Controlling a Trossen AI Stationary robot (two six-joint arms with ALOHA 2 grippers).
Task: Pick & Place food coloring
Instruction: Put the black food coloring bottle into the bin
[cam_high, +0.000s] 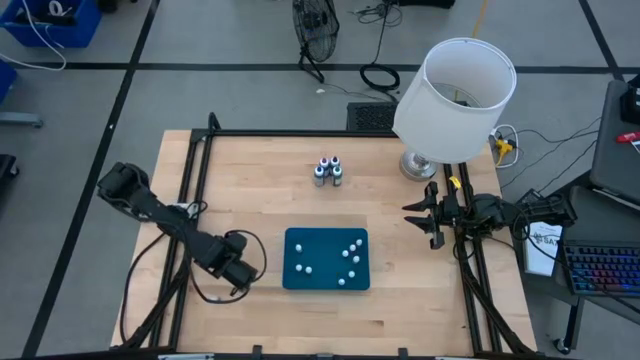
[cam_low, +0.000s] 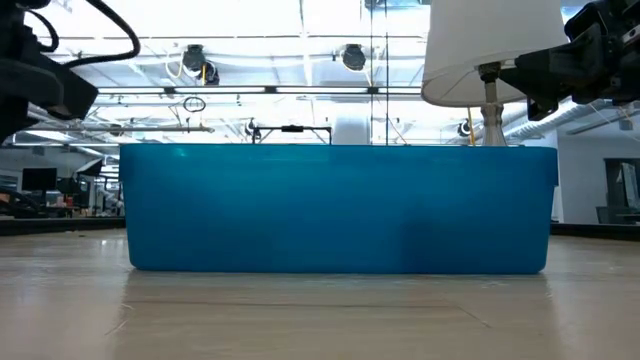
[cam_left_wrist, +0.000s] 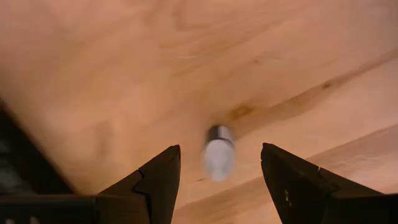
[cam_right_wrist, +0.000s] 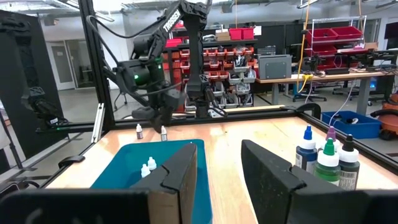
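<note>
The wooden desk (cam_high: 400, 310) carries a white lamp (cam_high: 455, 95) at its far right corner and a teal tray (cam_high: 300, 243) near the middle. Several small white-capped food coloring bottles (cam_high: 352, 255) lie in the tray, mostly toward its right side. A cluster of larger dye bottles (cam_high: 328, 171) stands well apart from the tray, toward the far edge.

The left gripper (cam_high: 240, 274) is just left of the tray, low over the bare wood. Its fingers (cam_left_wrist: 155, 180) stand apart, and one blurred white-capped bottle (cam_left_wrist: 217, 152) shows between them without touching either.

The right gripper (cam_high: 420, 215) waits at the desk's right edge near the lamp base, fingers (cam_right_wrist: 180, 174) apart with nothing between them.
</note>
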